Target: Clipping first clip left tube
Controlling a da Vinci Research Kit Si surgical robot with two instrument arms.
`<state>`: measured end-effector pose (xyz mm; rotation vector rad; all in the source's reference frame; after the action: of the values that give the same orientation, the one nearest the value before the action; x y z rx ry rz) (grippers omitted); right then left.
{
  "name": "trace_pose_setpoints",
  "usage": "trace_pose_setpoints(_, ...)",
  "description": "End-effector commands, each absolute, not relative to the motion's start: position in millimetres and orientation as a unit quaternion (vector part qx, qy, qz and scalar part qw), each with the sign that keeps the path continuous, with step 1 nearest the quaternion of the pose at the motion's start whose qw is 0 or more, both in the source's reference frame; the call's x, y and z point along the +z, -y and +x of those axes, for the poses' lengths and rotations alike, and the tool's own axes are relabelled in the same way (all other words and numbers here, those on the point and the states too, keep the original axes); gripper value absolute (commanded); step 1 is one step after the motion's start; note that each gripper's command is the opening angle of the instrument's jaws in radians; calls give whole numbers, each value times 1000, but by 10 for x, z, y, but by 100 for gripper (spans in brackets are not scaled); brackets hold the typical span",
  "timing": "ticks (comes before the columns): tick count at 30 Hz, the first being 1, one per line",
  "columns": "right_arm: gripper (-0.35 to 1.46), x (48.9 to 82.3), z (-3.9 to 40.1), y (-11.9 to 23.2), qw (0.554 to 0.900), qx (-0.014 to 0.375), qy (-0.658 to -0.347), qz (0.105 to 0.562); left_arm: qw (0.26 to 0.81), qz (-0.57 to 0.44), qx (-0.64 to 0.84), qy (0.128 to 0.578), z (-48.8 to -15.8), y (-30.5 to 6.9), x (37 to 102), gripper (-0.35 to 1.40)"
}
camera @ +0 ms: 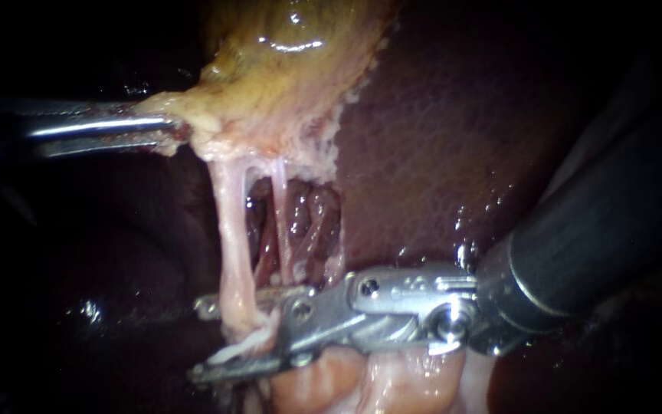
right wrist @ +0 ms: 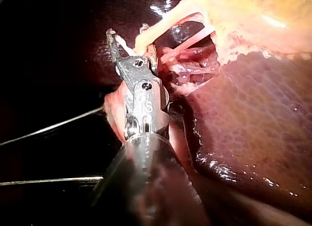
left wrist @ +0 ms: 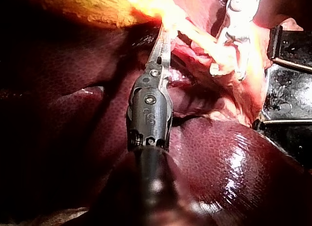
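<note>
The left instrument (camera: 166, 129) comes in from the left, and its jaws are pinched on the pale edge of the gallbladder (camera: 285, 69). It holds this edge up and away from the liver (camera: 438, 138). I judge that this pull is the reason why the two tubes under the gallbladder stand stretched and apart, with an open window behind them.

The left tube (camera: 231, 230) is the thicker, pale one. It runs from the gallbladder edge down to the right instrument (camera: 202, 340). The right tube (camera: 279, 207) is thinner and lies just beside it, deeper in the window.

The jaws of the right instrument are spread, one on each side of the low part of the left tube, so the tube lies between them but is not yet squeezed. The right wrist view shows the same: the tube crosses the gap between the two tips of the right instrument (right wrist: 127, 33). The right tube is outside the jaws, which seems intended.

A small white piece (camera: 231, 353) lies at the lower jaw; I cannot tell if it is a clip or tissue.
</note>
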<state>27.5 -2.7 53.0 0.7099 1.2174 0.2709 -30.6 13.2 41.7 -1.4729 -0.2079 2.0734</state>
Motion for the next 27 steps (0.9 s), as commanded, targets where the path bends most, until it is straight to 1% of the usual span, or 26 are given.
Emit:
trace_pose_setpoints(1,28,531,275,27,753,127,-556,327,291,-552,777,78,-306,-133,416,-35)
trace_pose_setpoints(4,26,531,276,27,753,130,-555,327,291,-552,777,78,-306,-133,416,-35)
trace_pose_setpoints(9,17,530,276,27,753,135,-553,330,291,-552,777,78,-306,-133,416,-35)
trace_pose_setpoints(13,3,530,274,27,752,137,-553,332,291,-552,777,78,-306,-133,416,-35)
trace_pose_setpoints(16,-11,530,273,27,752,139,-552,334,291,-552,777,78,-306,-133,416,-35)
trace_pose_setpoints(19,-14,530,273,27,751,140,-551,337,291,-552,777,78,-306,-133,416,-35)
trace_pose_setpoints(25,-33,530,273,27,750,140,-550,341,291,-552,777,78,-306,-134,416,-35)
trace_pose_setpoints(27,-35,530,273,27,748,142,-548,347,291,-552,777,78,-306,-134,416,-35)
